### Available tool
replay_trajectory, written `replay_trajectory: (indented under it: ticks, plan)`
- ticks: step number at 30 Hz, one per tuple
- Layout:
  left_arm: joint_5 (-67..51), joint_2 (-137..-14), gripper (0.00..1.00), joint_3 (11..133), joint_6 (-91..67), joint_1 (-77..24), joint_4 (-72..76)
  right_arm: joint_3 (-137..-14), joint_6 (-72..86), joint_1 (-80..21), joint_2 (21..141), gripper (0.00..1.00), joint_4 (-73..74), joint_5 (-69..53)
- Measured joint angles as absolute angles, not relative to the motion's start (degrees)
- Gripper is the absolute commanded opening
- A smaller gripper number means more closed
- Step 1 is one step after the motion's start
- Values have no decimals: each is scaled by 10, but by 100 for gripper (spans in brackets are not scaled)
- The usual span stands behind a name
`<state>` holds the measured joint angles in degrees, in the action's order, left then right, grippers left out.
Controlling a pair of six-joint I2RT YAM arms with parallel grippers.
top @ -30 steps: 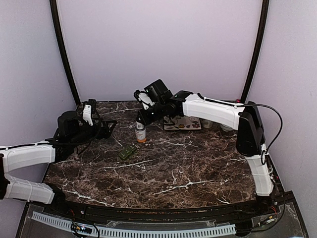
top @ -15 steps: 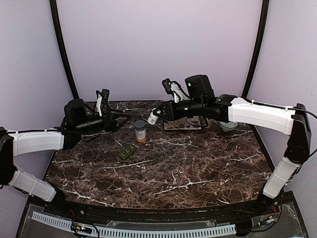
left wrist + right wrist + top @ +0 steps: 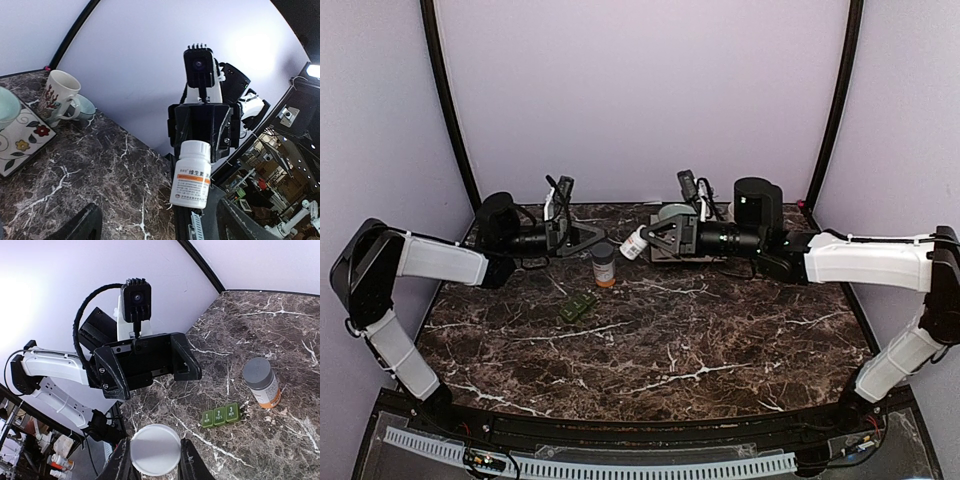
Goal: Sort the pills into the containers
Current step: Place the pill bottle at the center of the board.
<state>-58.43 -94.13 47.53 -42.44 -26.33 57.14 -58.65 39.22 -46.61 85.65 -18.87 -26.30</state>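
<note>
Right gripper (image 3: 646,240) is clamped on a white bottle (image 3: 190,175), held off the table (image 3: 720,340). My right wrist view shows only the bottle's round end. Left gripper (image 3: 588,237) gapes wide, nothing in it. Green pill box (image 3: 220,416) lies on the marble near the amber bottle (image 3: 261,380), its three lids shut, so the inside is hidden. I can't make out any pills.

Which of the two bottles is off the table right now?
The white labelled bottle, held in the right claw. The amber bottle with the grey cap stands upright on the marble table.
</note>
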Motion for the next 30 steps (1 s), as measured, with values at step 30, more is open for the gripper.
replay_trajectory:
  ticks: [30]
  plan:
    - [-552,-950,70,501,-408,-319,568,-579,512,-476,934,0,-355,-249]
